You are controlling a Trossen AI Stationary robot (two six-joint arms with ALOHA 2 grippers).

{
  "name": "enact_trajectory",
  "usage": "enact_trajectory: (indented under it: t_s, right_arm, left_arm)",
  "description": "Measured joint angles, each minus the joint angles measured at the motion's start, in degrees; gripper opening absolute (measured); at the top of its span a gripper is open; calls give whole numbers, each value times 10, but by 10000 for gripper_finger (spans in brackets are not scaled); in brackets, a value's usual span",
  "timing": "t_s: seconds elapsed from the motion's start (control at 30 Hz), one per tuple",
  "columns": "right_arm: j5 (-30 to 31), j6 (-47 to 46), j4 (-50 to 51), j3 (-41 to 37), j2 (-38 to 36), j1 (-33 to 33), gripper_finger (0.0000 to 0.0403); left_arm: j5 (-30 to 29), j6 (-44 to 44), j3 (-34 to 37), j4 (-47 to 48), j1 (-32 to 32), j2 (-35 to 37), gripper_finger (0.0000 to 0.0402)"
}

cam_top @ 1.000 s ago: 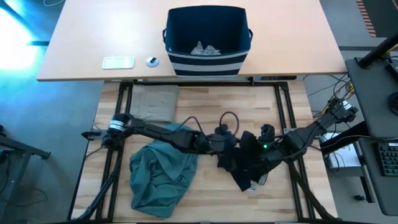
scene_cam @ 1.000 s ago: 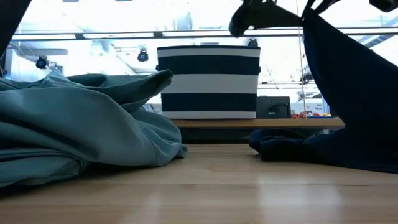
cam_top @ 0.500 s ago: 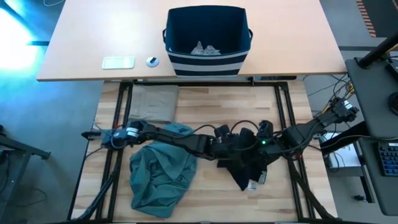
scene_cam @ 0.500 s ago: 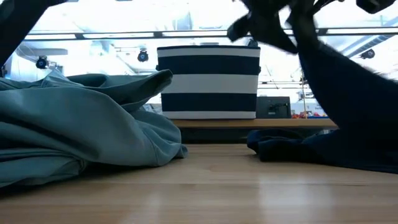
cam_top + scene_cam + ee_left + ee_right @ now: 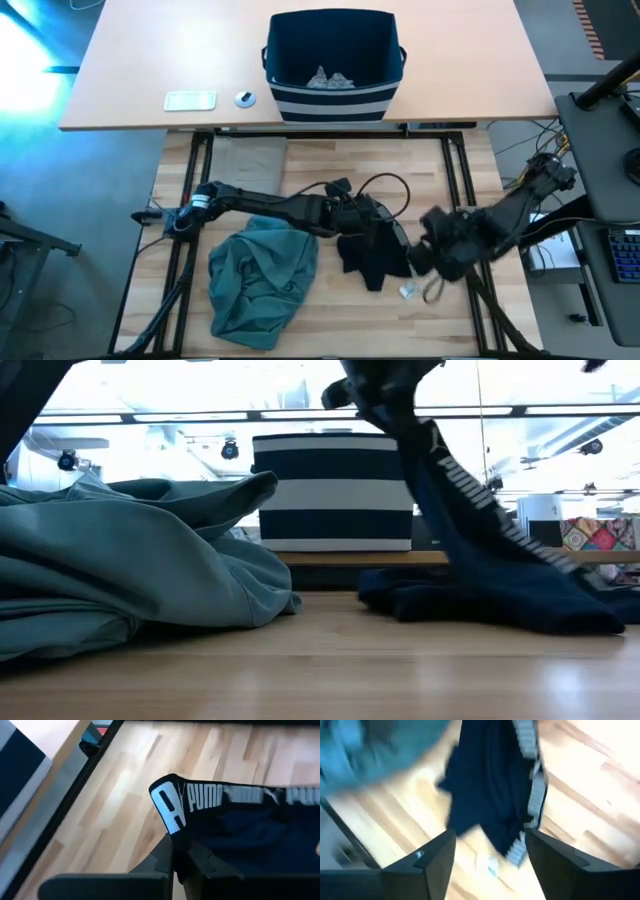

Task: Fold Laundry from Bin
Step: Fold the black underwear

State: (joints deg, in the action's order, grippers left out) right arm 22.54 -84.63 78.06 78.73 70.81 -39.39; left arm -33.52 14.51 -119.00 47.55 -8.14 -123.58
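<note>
The navy garment (image 5: 368,255) with white lettering (image 5: 482,495) hangs from my left gripper (image 5: 183,866), which is shut on its lettered band over the table's middle. My right gripper (image 5: 490,862) stands open just right of it, above the table, with nothing between its fingers. The teal-green garment (image 5: 258,282) lies crumpled at the near left. A beige garment (image 5: 245,165) lies flat at the far left. The striped navy bin (image 5: 333,55) stands on the desk beyond, with small grey pieces (image 5: 330,77) at its bottom. My left gripper pinches the white-lettered band (image 5: 170,822) between its two fingers, at a bend in the band. The fingers slant downward from the table's left. The garment hangs below them, and its lower part (image 5: 480,605) lies bunched on the table.
A flat white device (image 5: 190,100) and a small round object (image 5: 245,98) lie on the desk left of the bin. Bare wood shows along the near edge and at the far right of the table (image 5: 450,180). Cables loop beside the arms.
My left gripper has shut on the navy garment's lettered band and moved leftward. My right gripper has opened, let go of the garment and drawn back toward the table's right edge while rolling. The garment's hanging top has shifted leftward; its lower part stays on the table.
</note>
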Motion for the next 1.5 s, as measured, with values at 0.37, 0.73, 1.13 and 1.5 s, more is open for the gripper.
enact_trajectory:
  t_s: [0.37, 0.73, 1.13, 1.5]
  right_arm:
    - [-3, -16, -161, -291, -41, -60, 258]
    - [-97, -94, -476, -581, -226, 55, 251]
    - [-122, -256, -678, -683, -235, 91, 206]
    - [-71, -228, -711, -664, -208, 91, 62]
  left_arm:
    - [50, -18, 134, -42, -9, 95, 0]
    - [60, 27, 178, -82, -16, 130, 0]
    - [59, 69, 178, -83, -16, 130, 0]
    - [90, 60, 178, -85, 7, 130, 0]
